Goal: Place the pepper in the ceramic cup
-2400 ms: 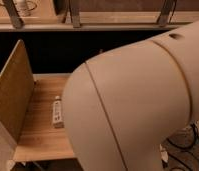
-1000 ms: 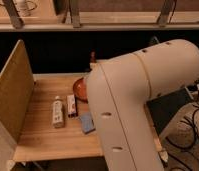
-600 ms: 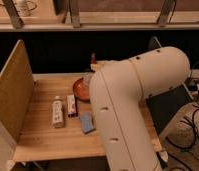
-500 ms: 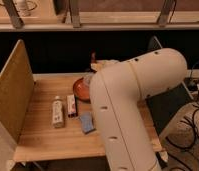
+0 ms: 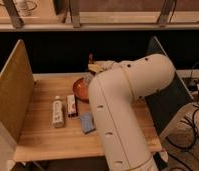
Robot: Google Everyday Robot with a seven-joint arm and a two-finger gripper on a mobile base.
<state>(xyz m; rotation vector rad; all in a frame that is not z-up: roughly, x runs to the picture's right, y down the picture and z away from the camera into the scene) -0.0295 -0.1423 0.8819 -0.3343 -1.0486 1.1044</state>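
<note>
My gripper [image 5: 96, 66] is at the far side of the wooden table [image 5: 43, 135], just behind the red-brown dish [image 5: 80, 90]. My big white arm [image 5: 123, 100] reaches to it from the right and covers much of the table. A small dark red piece, seemingly the pepper [image 5: 90, 58], sticks up right at the gripper; I cannot tell whether it is held. A pale round shape at the dish's far rim, seemingly the ceramic cup [image 5: 88, 78], shows partly below the gripper.
A white tube [image 5: 56, 111], a red-and-white packet [image 5: 71, 105] and a blue-grey folded piece [image 5: 86, 122] lie left of the arm. A pegboard wall [image 5: 13, 90] stands along the table's left side. A dark panel [image 5: 168, 100] and cables [image 5: 193, 125] are at the right.
The arm has drawn away from the camera, uncovering the table and its objects. Over the last half second it has shifted only slightly to the left.
</note>
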